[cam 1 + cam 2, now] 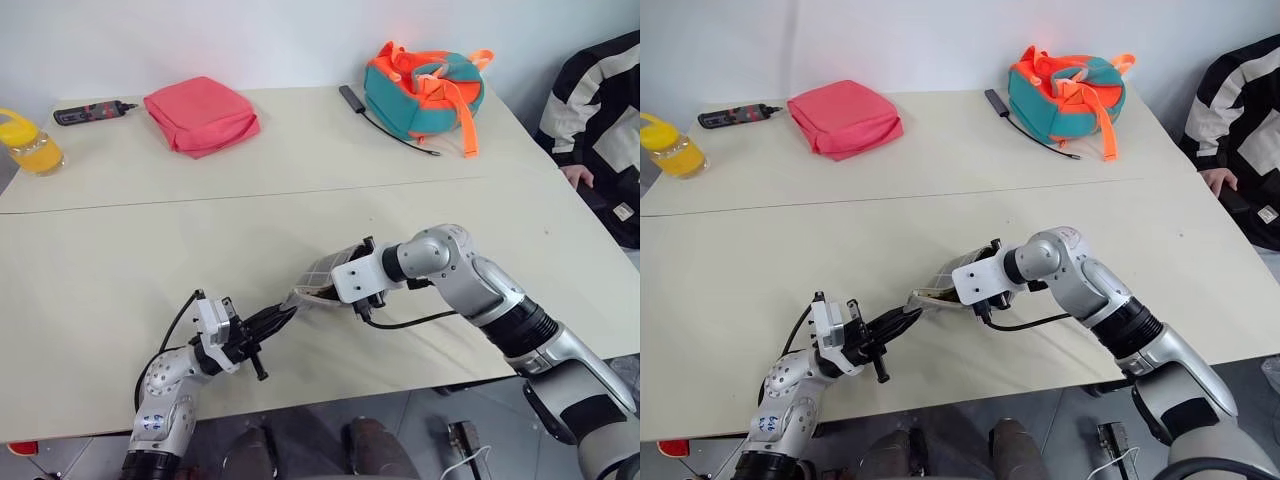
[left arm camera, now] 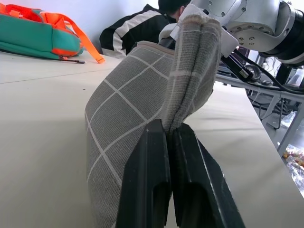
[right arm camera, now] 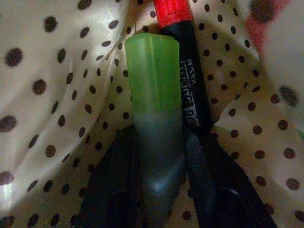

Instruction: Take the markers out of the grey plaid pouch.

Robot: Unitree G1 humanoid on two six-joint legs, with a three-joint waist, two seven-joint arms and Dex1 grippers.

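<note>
Beige table (image 1: 120, 260), pale wall (image 1: 200, 40)

The beige table (image 1: 150, 260) carries a pink pouch (image 1: 201, 115) and a teal-and-orange bag (image 1: 425, 92) along its far edge. A yellow bottle (image 1: 28, 143) stands at the far left corner.

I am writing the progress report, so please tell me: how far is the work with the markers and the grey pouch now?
Done: the left gripper pinches one end of the grey plaid pouch, holding it up.
In hand: the right gripper is inside the dotted lining, fingers around a green-capped marker; a red-ended one lies beside it.
Left: both markers are still inside.
</note>
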